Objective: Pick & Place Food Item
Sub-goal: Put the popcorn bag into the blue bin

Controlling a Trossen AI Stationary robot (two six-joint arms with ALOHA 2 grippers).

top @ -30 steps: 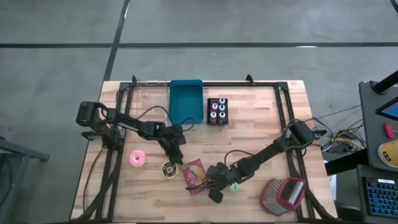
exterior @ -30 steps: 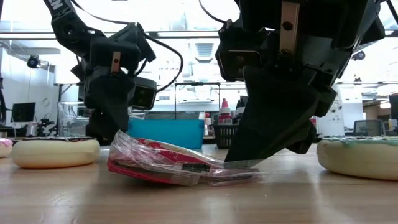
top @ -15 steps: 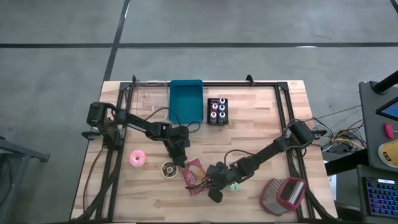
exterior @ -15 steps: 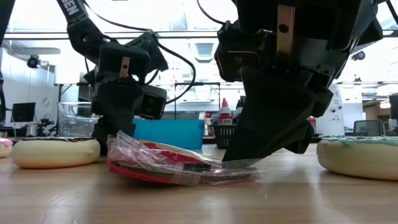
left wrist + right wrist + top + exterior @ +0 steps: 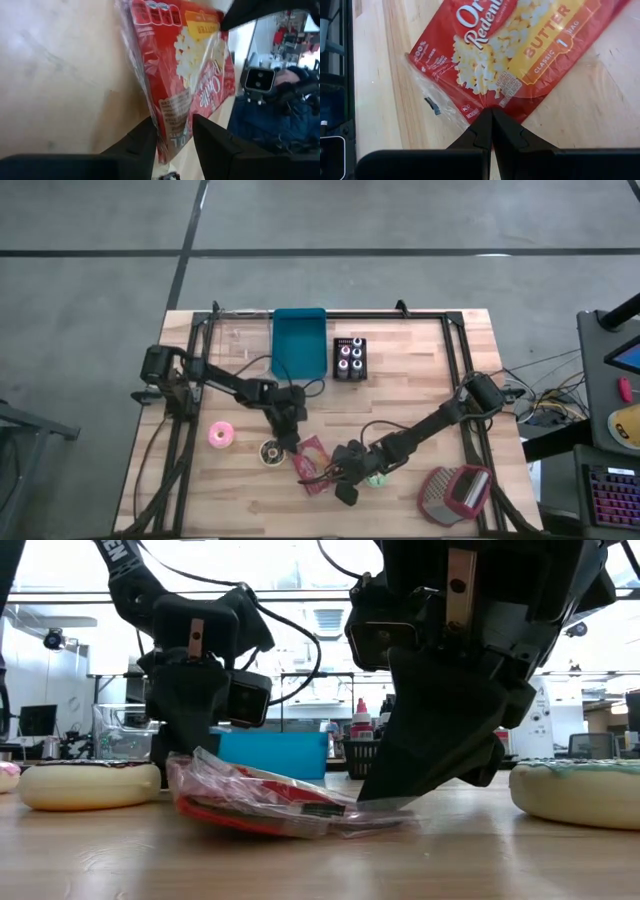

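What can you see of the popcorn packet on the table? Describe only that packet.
The popcorn packet is a flat red bag in clear crinkled wrap, printed with popcorn and a yellow "Butter" band. It lies on the wooden table near the front edge. The right gripper, shut, pinches one end; the left gripper straddles the opposite end with fingers apart.

In the left wrist view the popcorn bag runs off the top of the frame, and its lower end is hidden between the left gripper's dark jaws, so whether they touch it cannot be told. In the right wrist view the bag's upper part is cut off at the top edge. From the high view the print on the bag and the labels of the small bottles in the black rack, upper centre, are too small to read.
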